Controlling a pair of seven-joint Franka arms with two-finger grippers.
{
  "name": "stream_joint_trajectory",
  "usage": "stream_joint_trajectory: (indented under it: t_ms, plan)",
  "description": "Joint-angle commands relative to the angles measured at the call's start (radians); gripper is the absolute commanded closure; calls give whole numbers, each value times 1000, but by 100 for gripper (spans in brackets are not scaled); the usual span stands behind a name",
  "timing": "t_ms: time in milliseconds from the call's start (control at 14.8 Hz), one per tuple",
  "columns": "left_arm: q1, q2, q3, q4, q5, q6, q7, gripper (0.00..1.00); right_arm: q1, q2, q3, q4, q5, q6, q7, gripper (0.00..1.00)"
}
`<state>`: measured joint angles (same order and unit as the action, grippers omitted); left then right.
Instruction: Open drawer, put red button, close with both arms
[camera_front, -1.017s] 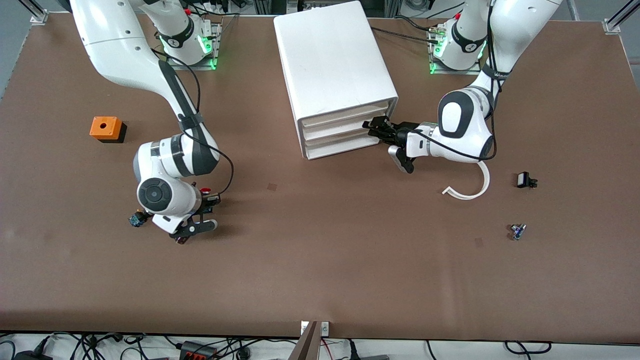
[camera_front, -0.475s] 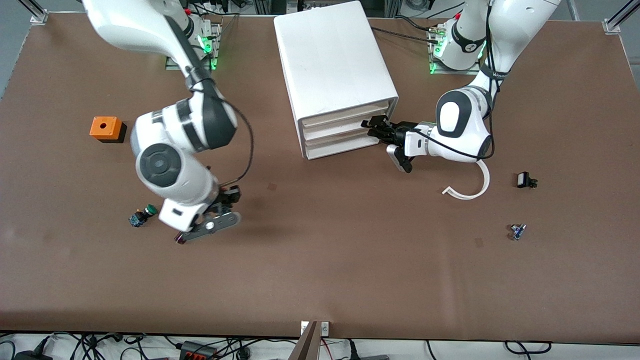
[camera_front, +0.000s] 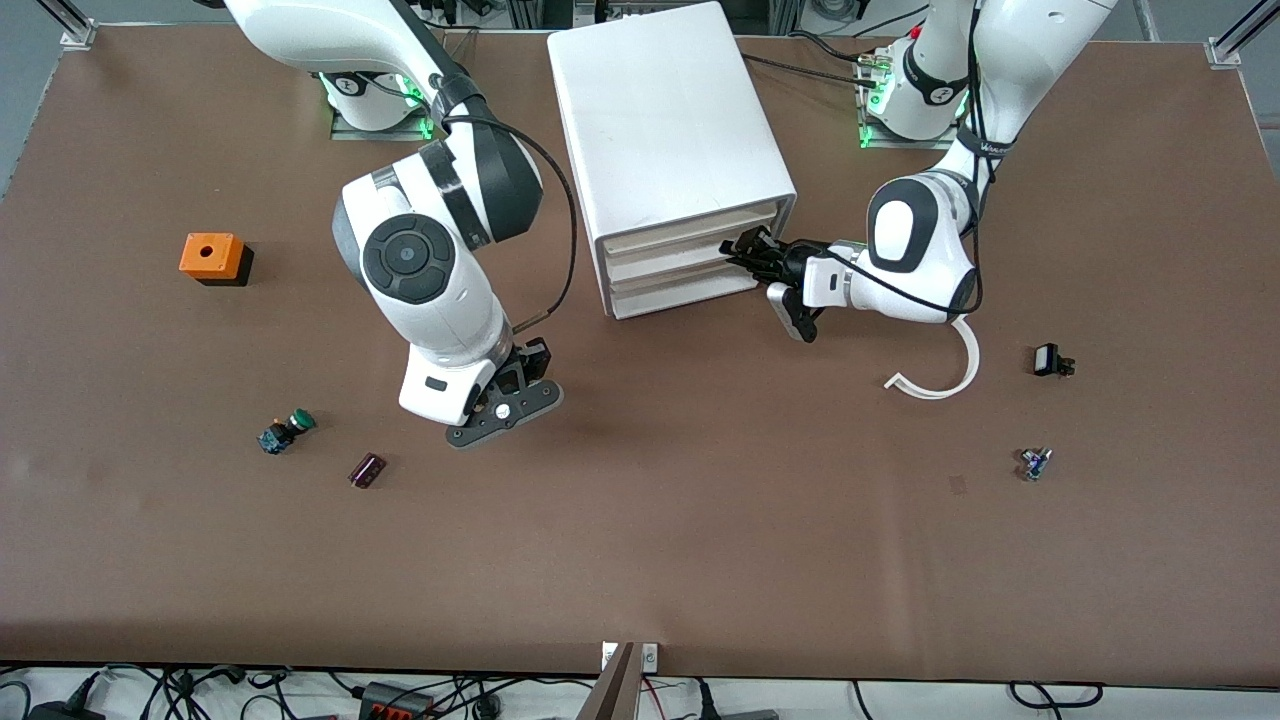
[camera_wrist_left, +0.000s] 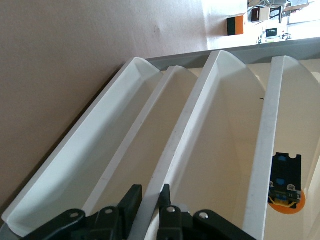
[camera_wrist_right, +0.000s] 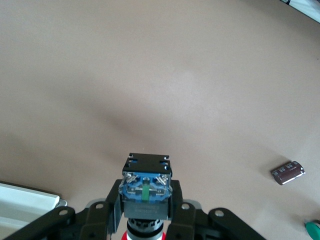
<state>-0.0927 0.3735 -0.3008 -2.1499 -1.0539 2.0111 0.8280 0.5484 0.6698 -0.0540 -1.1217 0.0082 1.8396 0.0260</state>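
Note:
The white cabinet (camera_front: 660, 120) stands at the middle of the table with its three drawers (camera_front: 680, 262) facing the front camera. My left gripper (camera_front: 748, 250) is at the drawer fronts, at their corner toward the left arm's end. In the left wrist view it (camera_wrist_left: 148, 197) is closing on the thin front rim of a drawer (camera_wrist_left: 200, 100), seemingly the middle one. My right gripper (camera_front: 512, 385) is up over bare table beside the cabinet, toward the right arm's end. In the right wrist view it (camera_wrist_right: 146, 210) is shut on the red button (camera_wrist_right: 146, 192). My hand hides the button in the front view.
An orange block (camera_front: 211, 256), a green-capped button (camera_front: 285, 430) and a small dark part (camera_front: 367, 470) lie toward the right arm's end. A white curved strip (camera_front: 940, 375), a black part (camera_front: 1050, 360) and a small blue part (camera_front: 1035, 462) lie toward the left arm's end.
My right gripper rose off the table with the red button and swung toward the cabinet, uncovering the green button and the dark part. My left gripper edged closer onto the drawer front.

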Motion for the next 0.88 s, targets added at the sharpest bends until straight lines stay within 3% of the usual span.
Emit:
stream_joint_trajectory:
  t_ms: [0, 407, 475, 610, 814]
  plan:
    - [20, 18, 15, 57, 6, 40, 26, 90, 16, 5, -10, 59, 9, -6, -5, 100]
    - [106, 217, 23, 327, 196, 40, 17, 86, 63, 10, -7, 65, 10, 75, -5, 100]
    - [108, 247, 23, 365, 201, 40, 16, 76, 83, 14, -7, 65, 10, 101, -3, 100]
    - [116, 255, 23, 381, 203, 47, 31, 0, 120, 19, -9, 65, 10, 136, 20, 100]
    - [162, 251, 23, 433, 288, 12, 43, 0, 182, 22, -9, 65, 10, 135, 129, 100]
